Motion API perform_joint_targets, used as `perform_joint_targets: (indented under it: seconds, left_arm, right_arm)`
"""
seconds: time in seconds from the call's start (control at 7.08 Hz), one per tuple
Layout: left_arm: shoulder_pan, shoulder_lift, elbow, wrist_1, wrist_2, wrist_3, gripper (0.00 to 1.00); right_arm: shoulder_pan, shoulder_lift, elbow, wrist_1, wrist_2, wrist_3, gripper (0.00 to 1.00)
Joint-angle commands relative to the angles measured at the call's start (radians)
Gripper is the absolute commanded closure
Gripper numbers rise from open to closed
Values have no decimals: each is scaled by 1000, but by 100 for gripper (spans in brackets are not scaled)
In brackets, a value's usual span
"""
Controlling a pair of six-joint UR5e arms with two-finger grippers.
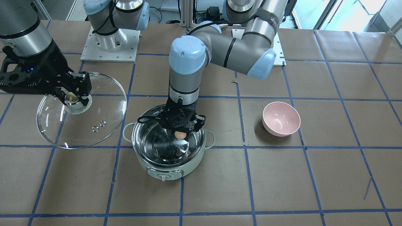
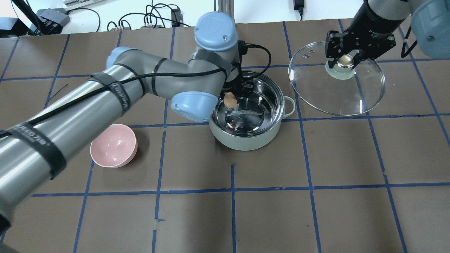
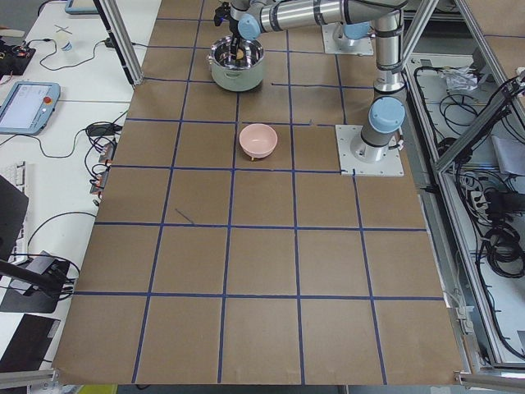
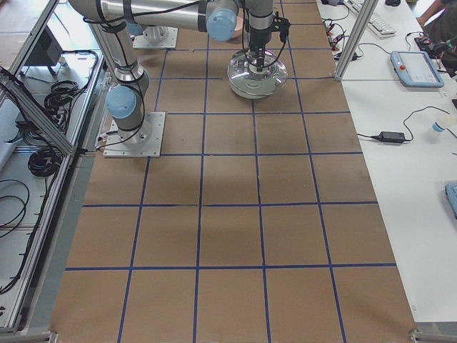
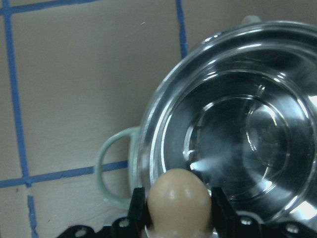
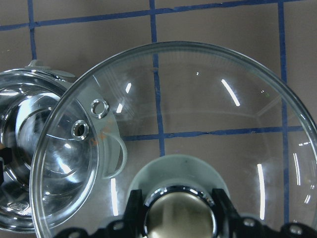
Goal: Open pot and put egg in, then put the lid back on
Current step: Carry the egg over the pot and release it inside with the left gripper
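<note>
Left tool (image 5: 177, 212): clenched on the egg (image 2: 230, 100), one of its fingers (image 5: 137, 210) on each side, pointing down over the open pot (image 1: 169, 166).
Egg: gripped above the steel interior, toward the side on the robot's left. It appears clear of the pot's floor.
Right tool (image 2: 345, 60): clamped on the knob (image 6: 179, 220) of the lid (image 1: 103, 106), on the robot's right of the pot.
Lid: hangs tilted from the right tool, beside the pot. It appears raised off the bench (image 1: 282, 188), since the pot's handle (image 6: 116, 158) shows through the glass edge in the right wrist view.
Step in hand: placing the egg. The pot is open and the lid is not yet replaced.
Next move: judged to call for a slow descent until the egg is near the floor, then a gentle release, because a drop from height could crack the shell. The lid then needs centring over the rim.
Pot contents: none visible, reflections only.
Bowl (image 1: 276, 130): pink, empty, well apart on the robot's left.
</note>
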Motion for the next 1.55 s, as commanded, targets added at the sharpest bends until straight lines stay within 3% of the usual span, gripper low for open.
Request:
perform_joint_targets:
  seconds: [0.0,0.28,0.42,0.71,0.85,1.13,1.27,1.41]
  left_arm:
    - [-28,-68,-1,83,-1,18,99]
    - [-28,-51,-10,71,-1,49,51]
    - [-28,-42,-10,71,-1,54,2]
    - [-24,3,13,1,2,101,0]
    - [9,88,13,-98,-4,103,0]
    - [107,325,-7,-411,-7,158,0]
    - [174,392,-19,-555,4,194,0]
    - [251,440,-17,-587,-2,207,0]
  right_arm:
    - [-9,0,0,2,-18,-10,52]
    - [-8,0,0,2,-18,-11,52]
    - [-9,0,0,2,-16,-11,52]
    - [-9,0,0,2,-16,-40,52]
    - [-11,0,0,2,-15,-40,52]
    - [6,-3,-5,-4,4,-4,53]
    - [23,-2,-5,-9,2,40,53]
    - [78,9,-9,-19,2,117,53]
